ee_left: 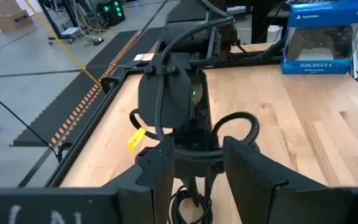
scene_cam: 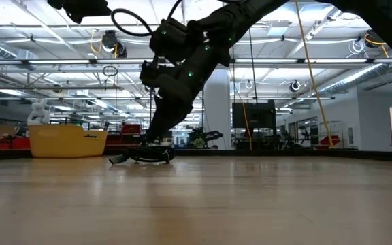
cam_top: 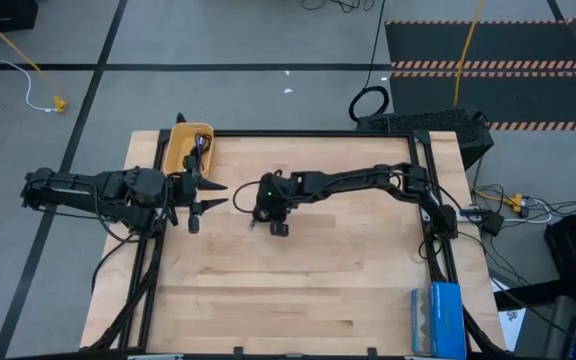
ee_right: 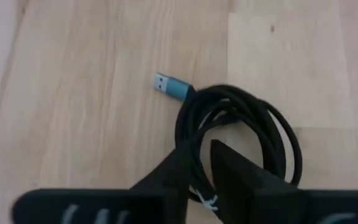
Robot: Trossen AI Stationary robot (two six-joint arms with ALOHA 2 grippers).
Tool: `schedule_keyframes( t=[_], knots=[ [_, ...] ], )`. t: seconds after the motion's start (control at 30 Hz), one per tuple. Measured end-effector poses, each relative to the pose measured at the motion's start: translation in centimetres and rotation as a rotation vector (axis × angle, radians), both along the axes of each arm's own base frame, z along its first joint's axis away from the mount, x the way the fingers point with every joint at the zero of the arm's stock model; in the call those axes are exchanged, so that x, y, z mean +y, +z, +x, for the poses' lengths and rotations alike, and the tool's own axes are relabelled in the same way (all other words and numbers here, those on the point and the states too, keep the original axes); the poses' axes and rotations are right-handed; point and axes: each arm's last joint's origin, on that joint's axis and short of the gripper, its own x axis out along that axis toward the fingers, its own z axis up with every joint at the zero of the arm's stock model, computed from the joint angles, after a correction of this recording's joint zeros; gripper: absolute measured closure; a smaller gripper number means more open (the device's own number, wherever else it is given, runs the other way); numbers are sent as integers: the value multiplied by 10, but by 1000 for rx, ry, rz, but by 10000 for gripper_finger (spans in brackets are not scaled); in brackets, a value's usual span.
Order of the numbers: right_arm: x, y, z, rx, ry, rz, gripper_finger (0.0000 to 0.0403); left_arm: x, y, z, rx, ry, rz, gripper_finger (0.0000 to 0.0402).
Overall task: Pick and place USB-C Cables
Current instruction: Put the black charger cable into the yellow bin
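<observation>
A black USB-C cable point(ee_right: 241, 118) in a small round coil, with a blue-grey plug point(ee_right: 169, 87), lies on the wooden table near its middle point(scene_cam: 145, 156). My right gripper point(ee_right: 197, 180) stands over the coil, pointing down point(cam_top: 268, 213), opening at its strands. My left gripper point(cam_top: 218, 195) hovers open just left of it, level, fingers pointing toward the right arm point(ee_left: 197, 180). A yellow bin point(cam_top: 183, 150) sits at the far left of the table with a dark cable point(cam_top: 200, 148) in it. The other cables do not show. My right gripper opens at several strands of the black coil on the side opposite the plug point(ee_right: 194, 163), its two fingers parted, from above, pointing down. A small white tie point(ee_right: 207, 199) shows beside the fingers. The coil lies flat on the table point(scene_cam: 148, 158).
A blue boxed game controller point(cam_top: 438, 318) lies at the table's near right corner point(ee_left: 321, 37). A black frame rail point(cam_top: 308, 135) runs around the table. The near half of the tabletop is bare wood point(cam_top: 298, 300). A thick black cable loop point(cam_top: 370, 103) lies on the floor beyond.
</observation>
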Motion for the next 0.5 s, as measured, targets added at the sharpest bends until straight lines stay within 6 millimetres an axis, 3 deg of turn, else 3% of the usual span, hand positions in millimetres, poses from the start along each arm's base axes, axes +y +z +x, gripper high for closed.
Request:
schedule_keyframes(
  t=[0.3,0.5],
  knots=[
    [11,-28,-8,-25,-32,5,255,0,0,0,-1,0,-1,261],
    [13,-39,-12,-43,-38,-1,232,0,0,0,-2,0,-1,261]
  ],
)
